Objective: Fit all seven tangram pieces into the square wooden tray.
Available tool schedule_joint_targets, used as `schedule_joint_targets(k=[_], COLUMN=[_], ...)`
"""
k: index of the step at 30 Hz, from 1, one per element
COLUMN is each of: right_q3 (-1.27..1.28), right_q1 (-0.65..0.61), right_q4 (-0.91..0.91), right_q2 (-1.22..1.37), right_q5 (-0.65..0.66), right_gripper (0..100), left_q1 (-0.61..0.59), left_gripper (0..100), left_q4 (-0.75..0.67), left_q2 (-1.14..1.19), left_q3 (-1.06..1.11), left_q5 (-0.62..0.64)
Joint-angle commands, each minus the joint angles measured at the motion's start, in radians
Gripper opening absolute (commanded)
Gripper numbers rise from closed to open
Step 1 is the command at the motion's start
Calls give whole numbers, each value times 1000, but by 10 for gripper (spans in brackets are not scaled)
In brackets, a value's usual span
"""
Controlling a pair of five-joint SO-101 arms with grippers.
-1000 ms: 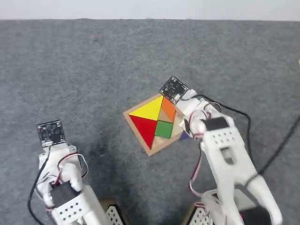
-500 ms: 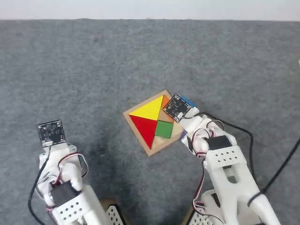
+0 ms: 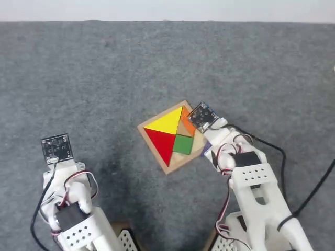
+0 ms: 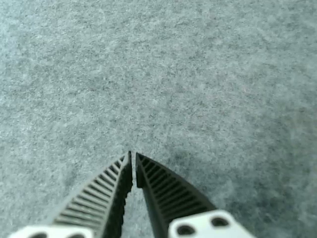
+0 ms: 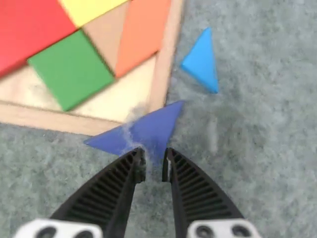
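We see the right gripper (image 5: 153, 166) with its jaws slightly open above the dark blue triangle (image 5: 143, 131) at the wooden tray's (image 3: 166, 168) right corner. The light blue triangle (image 5: 203, 62) lies just outside. The left gripper (image 4: 133, 158), jaws closed, hangs over the bench (image 4: 208, 74) at near left.

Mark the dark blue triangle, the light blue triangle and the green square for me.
dark blue triangle (image 5: 143, 131), right wrist view, middle of its face.
light blue triangle (image 5: 202, 62), right wrist view, middle of its face.
green square (image 5: 71, 68), right wrist view, centre of its face.
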Motion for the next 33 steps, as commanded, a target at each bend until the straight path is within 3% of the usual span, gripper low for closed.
schedule_joint_targets(k=[1,10,26,33], right_q3=[-34,-40,-307,-331], right_q1=[19,8,-67,-120], right_q4=[-18,15,10,-38], right_q2=[-33,-13,464,529], right_q5=[-18,-20,-25,-23], right_gripper=[75,75,75,75], left_q1=[5,5,5,5], left_gripper=[15,15,15,15], left_q4=[5,5,5,5], left_q2=[-8,-8,-8,-8], left_q3=[-7,-7,-7,-7], left_q5=[-12,-12,-12,-12])
